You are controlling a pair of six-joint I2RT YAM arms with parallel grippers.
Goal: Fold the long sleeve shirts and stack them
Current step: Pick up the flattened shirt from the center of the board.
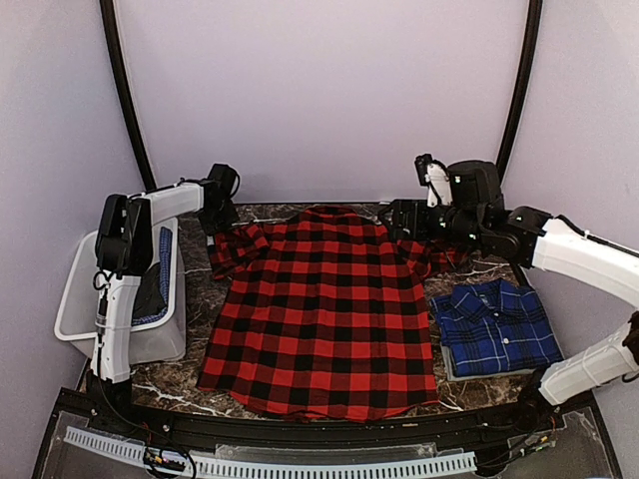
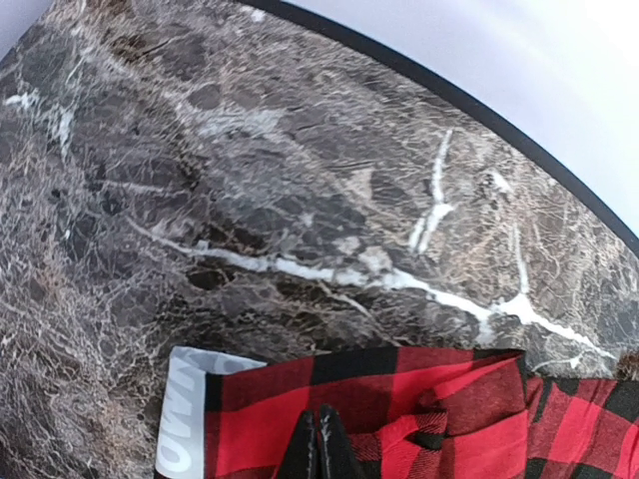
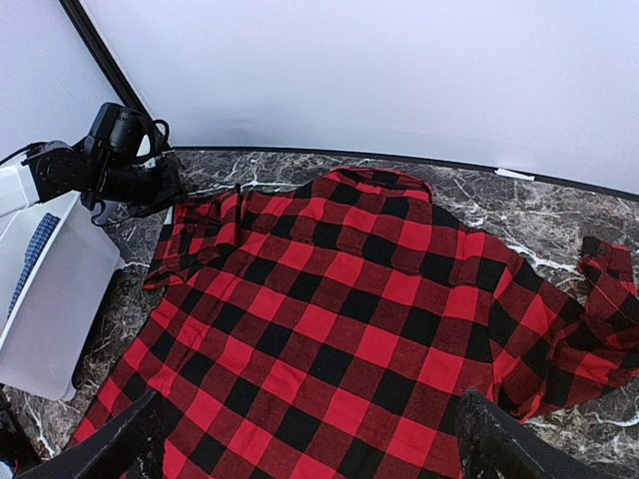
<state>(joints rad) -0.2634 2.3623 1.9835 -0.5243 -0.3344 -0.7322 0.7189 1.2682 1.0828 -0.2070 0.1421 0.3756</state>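
The left gripper (image 2: 319, 434) has its fingers pressed together on the left-hand sleeve of the red-and-black shirt (image 1: 324, 309), apparently pinching the cloth, though the wrist view shows only the tips. The right gripper (image 3: 310, 404) hangs with its fingers spread wide above the shirt's right shoulder, holding nothing. The shirt lies spread flat mid-table, collar toward the far wall. The blue plaid shirt (image 1: 494, 327) lies folded just beside its right edge on the marble table (image 1: 190, 289).
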